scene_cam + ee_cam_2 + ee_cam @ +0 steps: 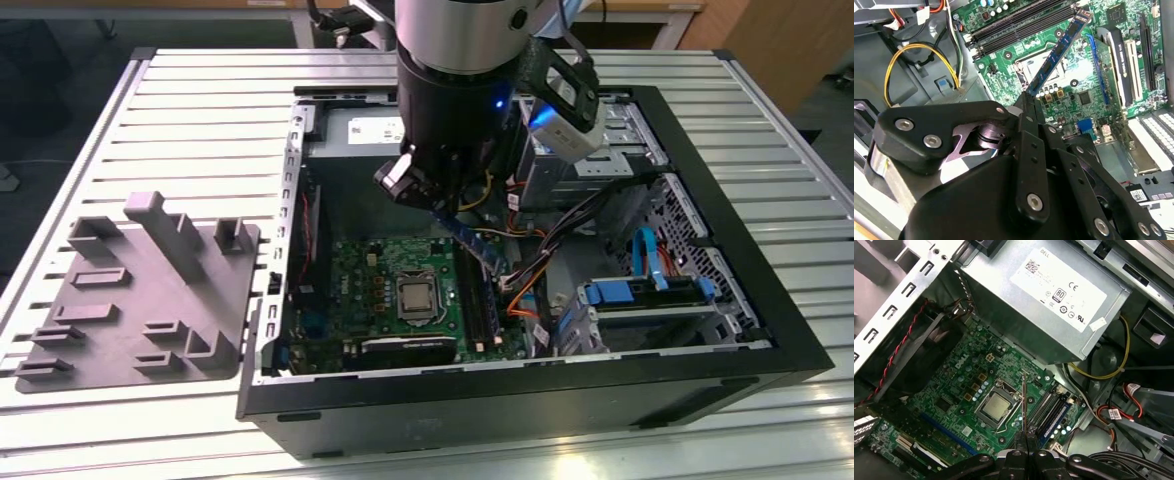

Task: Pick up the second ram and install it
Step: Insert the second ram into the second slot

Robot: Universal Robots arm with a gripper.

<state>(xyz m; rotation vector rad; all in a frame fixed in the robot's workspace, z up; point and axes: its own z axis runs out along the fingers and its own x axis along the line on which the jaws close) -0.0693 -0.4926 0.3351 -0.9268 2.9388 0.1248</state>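
Exterior view: gripper (441,205) is down inside the open case (534,395), above the board (360,290). Ram (474,240) hangs from it, slanting down toward the exterior view's right, low end over the slots (478,305) but apart from them as far as I can tell. Tray (134,300) lies on the table outside the case, on the exterior view's left, well apart from the arm; I see no stick on it. Second wrist view: jaws clamped on one end of the ram (1059,47), and the free length runs out from the gripper (1029,100) across the socket area toward the slots (1019,22). The stick lies at an angle to the slot lines here, not along them. First wrist view: ram (1024,405) is edge-on, a thin line rising from the closed gripper (1025,452), with the socket (996,407) to one side and the slots (1051,410) just to the other. The power supply (1054,295) sits beyond the board. Judgement: pick-up is done, the stick is carried into the case and held over the board close to the slots. Installing is not done: it is not lined up with a slot, not in contact and not seated. Cannot tell whether a neighbouring slot is already filled.
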